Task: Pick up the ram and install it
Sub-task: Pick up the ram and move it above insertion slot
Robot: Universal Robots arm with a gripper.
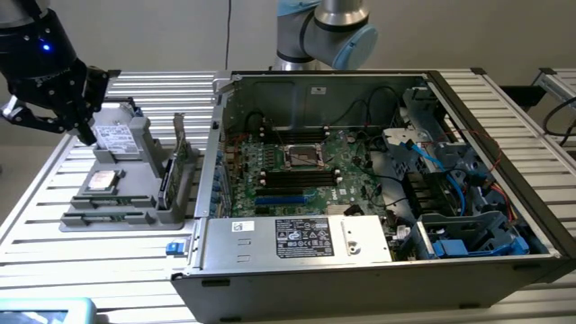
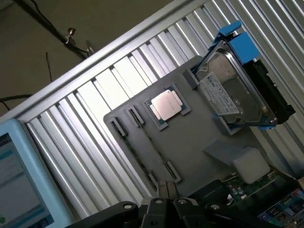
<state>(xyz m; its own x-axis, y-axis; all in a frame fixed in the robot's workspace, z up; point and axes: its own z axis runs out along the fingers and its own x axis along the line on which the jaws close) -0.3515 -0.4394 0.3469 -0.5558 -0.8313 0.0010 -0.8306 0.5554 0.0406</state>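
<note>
The ram [image 2: 140,160] is a thin green stick resting on edge between two clips of the grey parts tray [image 2: 190,142]; in the exterior view the ram [image 1: 104,217] lies along the tray's near edge. My gripper [image 1: 88,137] hangs over the tray's far end at the exterior view's left, beside the hard drive [image 1: 121,138]. In the wrist view my gripper [image 2: 166,189] is shut, its fingertips pressed together with nothing between them, high above the tray.
The tray [image 1: 135,202] also carries a processor [image 1: 102,181] and an upright green expansion card [image 1: 183,158]. To the exterior view's right lies the open computer case [image 1: 360,270] with its motherboard [image 1: 351,165] and black memory slots [image 1: 297,177]. A pale blue screen [image 2: 14,185] sits by the table edge.
</note>
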